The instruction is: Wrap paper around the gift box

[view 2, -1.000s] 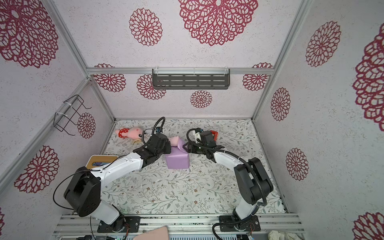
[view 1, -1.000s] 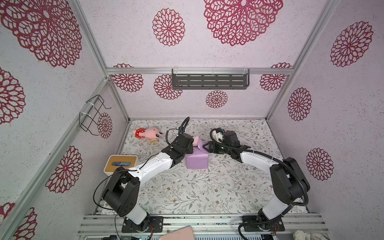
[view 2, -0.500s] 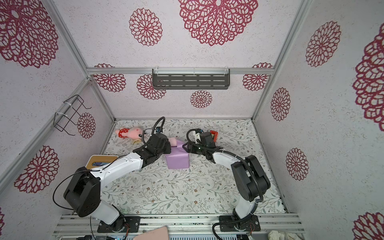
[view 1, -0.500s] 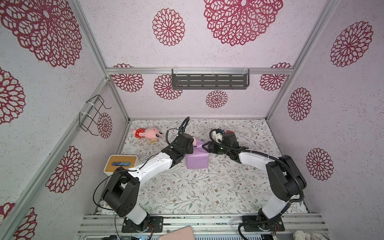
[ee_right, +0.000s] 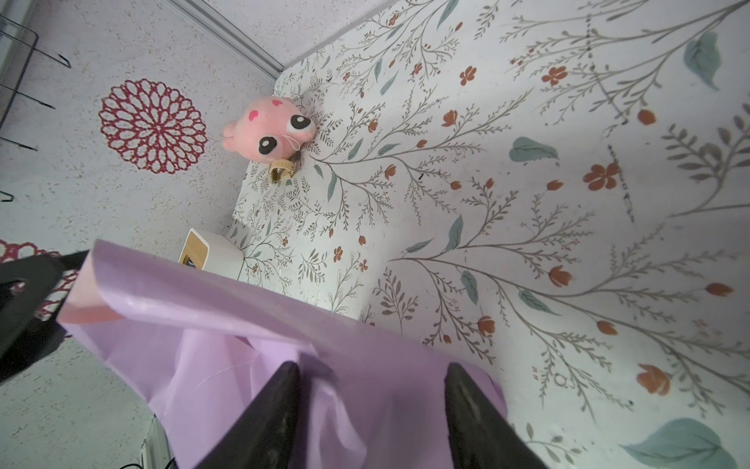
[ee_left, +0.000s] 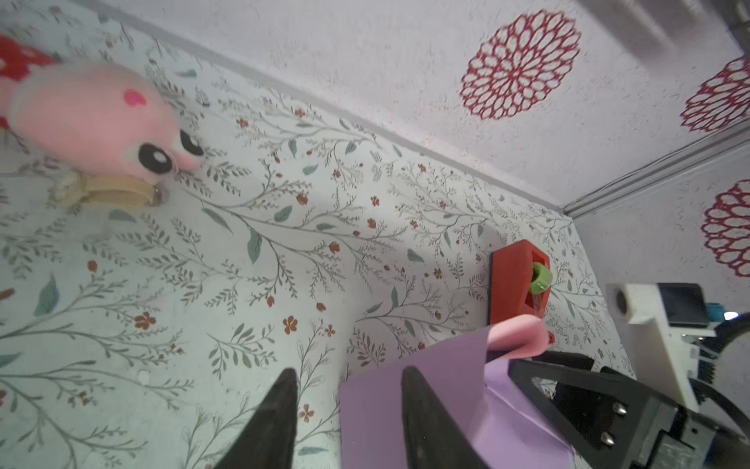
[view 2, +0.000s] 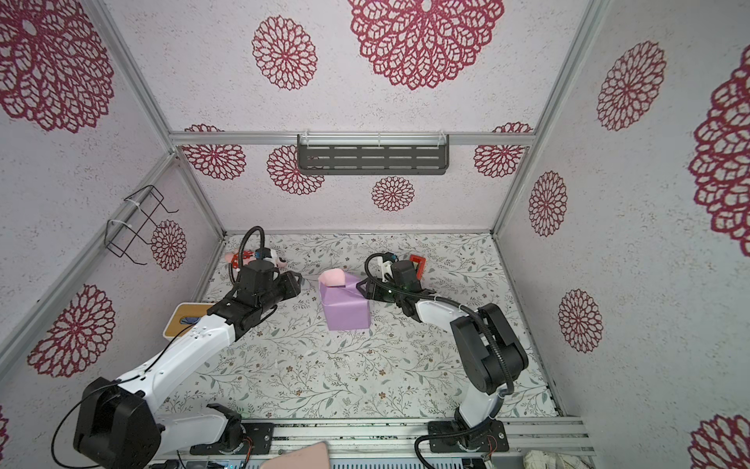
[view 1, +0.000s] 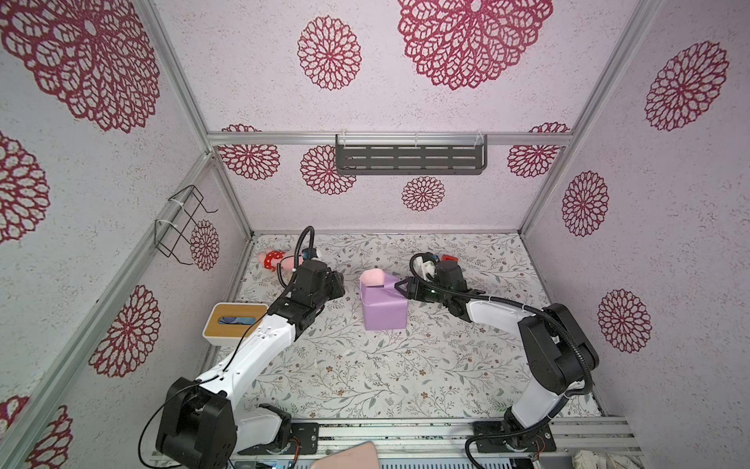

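The gift box is hidden under the paper, which wraps it lilac side out in the middle of the floral table. A pink flap curls up at the parcel's far top edge. My left gripper is open a little to the left of the parcel, and holds nothing. In the left wrist view the paper's edge lies behind one finger. My right gripper is open at the parcel's upper right corner, with folded lilac paper just beyond its fingertips.
A pink plush toy lies at the far left, behind the left wrist. A white tissue box with a wooden top stands by the left wall. A red tape dispenser sits behind the right wrist.
My left gripper has opened, let go of the paper at the parcel's far top and drawn back to the left. The pink flap now stands free. The right gripper has barely moved.
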Controlling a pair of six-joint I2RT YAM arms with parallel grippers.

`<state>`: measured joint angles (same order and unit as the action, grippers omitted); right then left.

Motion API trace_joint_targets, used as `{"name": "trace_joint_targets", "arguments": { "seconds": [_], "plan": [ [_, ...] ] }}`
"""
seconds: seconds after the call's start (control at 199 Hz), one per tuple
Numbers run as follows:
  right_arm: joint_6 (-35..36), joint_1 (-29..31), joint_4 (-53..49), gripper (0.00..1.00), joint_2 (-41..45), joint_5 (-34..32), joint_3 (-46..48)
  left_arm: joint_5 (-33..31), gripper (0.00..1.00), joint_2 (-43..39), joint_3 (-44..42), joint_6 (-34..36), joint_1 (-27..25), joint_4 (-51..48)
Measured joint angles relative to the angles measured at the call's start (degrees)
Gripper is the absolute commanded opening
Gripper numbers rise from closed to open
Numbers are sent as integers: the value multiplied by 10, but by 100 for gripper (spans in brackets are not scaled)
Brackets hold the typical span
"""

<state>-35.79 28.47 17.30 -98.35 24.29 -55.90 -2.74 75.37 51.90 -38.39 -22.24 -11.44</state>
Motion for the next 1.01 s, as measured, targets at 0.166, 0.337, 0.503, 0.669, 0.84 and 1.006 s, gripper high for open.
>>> {"name": "trace_joint_targets", "arguments": {
  "seconds": [0.166,0.337,0.503,0.669,0.84,1.006],
  "plan": [
    [0,0,0,58,0,0,0,55,35,49,9,-4,-11,-1],
    [0,1,0,58,0,0,0,88,37,86,25,-7,-18,12],
    [0,1,0,58,0,0,0,101,40,100,32,-8,-25,21],
    [0,1,0,58,0,0,0,111,45,115,36,-9,-29,33],
    [0,1,0,58,0,0,0,116,50,136,48,-6,-30,37],
    [0,1,0,58,0,0,0,122,57,148,56,10,-30,38]
  ]
}}
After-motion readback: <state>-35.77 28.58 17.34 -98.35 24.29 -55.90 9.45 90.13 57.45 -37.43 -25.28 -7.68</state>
